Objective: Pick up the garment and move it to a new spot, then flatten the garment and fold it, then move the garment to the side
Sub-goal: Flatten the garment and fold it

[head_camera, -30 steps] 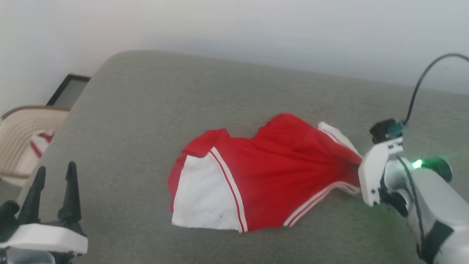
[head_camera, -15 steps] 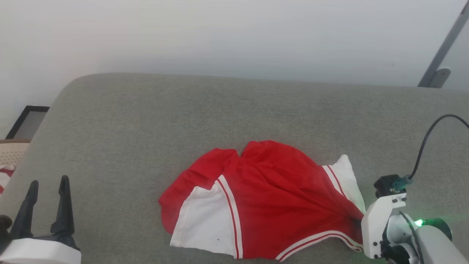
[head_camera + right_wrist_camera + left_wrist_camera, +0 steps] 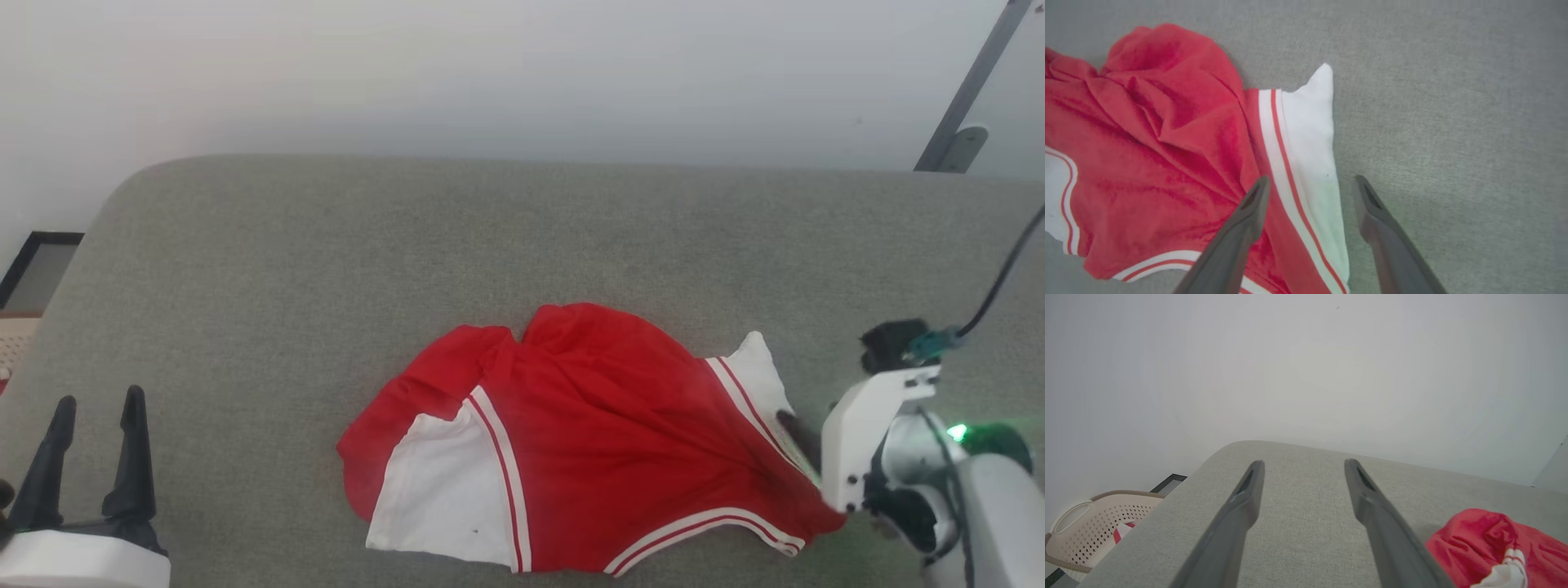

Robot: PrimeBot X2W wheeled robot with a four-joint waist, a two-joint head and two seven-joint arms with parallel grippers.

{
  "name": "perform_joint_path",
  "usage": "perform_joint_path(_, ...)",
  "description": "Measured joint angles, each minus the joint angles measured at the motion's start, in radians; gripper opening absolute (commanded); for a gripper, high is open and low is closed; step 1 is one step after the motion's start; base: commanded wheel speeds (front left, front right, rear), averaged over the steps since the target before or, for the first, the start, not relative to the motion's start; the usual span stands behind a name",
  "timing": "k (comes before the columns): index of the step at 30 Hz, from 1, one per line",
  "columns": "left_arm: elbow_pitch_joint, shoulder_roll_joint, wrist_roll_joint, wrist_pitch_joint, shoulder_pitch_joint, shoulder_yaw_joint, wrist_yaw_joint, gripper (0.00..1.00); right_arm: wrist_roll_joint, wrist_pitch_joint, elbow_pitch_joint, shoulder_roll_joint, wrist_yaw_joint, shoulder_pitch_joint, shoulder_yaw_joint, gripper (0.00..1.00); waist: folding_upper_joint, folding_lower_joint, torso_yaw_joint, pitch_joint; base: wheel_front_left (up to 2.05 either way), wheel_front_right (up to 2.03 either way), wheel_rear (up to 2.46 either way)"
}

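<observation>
**Garment** (image 3: pixel 604 441): red, with white sleeves and striped trim. It lies rumpled on the grey upholstered surface (image 3: pixel 326 269), near the front edge and right of centre.

**Right gripper** (image 3: pixel 1311 179): fingers spread and released. They straddle the white sleeve's edge, one above the striped trim and the other above bare upholstery.

**Left gripper** (image 3: pixel 100 396): fingers apart and empty, well clear of the garment on its left.

**Basket** (image 3: pixel 1090 526): cream, perforated. It stands beside the surface's left end.
</observation>
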Motion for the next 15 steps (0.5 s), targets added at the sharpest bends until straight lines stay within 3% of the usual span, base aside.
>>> perform_joint_path(6, 0.007, -0.01, 0.009, 0.0, -0.033, 0.001, -0.021, 1.0, -0.03, 0.02, 0.009, 0.002, 0.0, -0.043, -0.045, 1.0, 0.0, 0.0, 0.013, 0.026, 0.0, 0.0, 0.0)
perform_joint_path(15, 0.037, -0.029, 0.032, 0.0, -0.103, -0.026, -0.05, 1.0, -0.051, 0.062, 0.184, -0.002, 0.0, -0.12, -0.031, 1.0, 0.0, 0.0, 0.067, 0.079, 0.0, 0.0, 0.0)
